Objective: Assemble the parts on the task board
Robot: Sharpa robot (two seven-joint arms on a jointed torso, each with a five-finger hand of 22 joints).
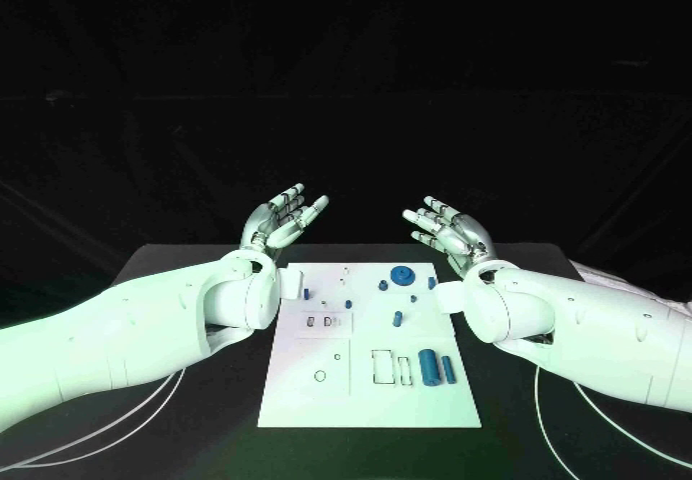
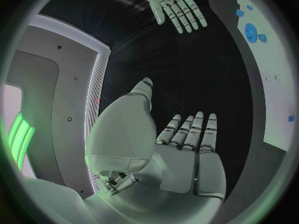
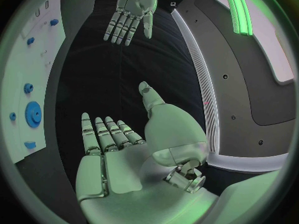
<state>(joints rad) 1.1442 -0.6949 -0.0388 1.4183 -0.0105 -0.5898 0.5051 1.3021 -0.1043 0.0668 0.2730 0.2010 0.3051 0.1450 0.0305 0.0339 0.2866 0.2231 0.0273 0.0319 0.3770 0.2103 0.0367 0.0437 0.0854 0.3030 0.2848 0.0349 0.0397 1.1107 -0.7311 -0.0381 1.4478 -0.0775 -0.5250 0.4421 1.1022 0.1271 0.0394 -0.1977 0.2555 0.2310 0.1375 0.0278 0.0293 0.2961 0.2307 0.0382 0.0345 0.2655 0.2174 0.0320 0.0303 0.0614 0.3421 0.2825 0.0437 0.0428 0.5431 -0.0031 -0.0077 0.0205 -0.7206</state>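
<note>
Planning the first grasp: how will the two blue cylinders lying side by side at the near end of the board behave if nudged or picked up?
The two blue cylinders lie on their sides on the task board, so a sideways nudge would probably roll them. They look small, rigid and smooth: likely light, perhaps slippery. Being close together, pinching one may disturb the other.

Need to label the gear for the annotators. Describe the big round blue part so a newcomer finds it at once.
Start at the white task board in the middle of the black table. Go to its far end, between the two raised hands: the big blue gear sits there, right of centre. It is a flat toothed disc, far wider than the small blue pieces beside it.
</note>
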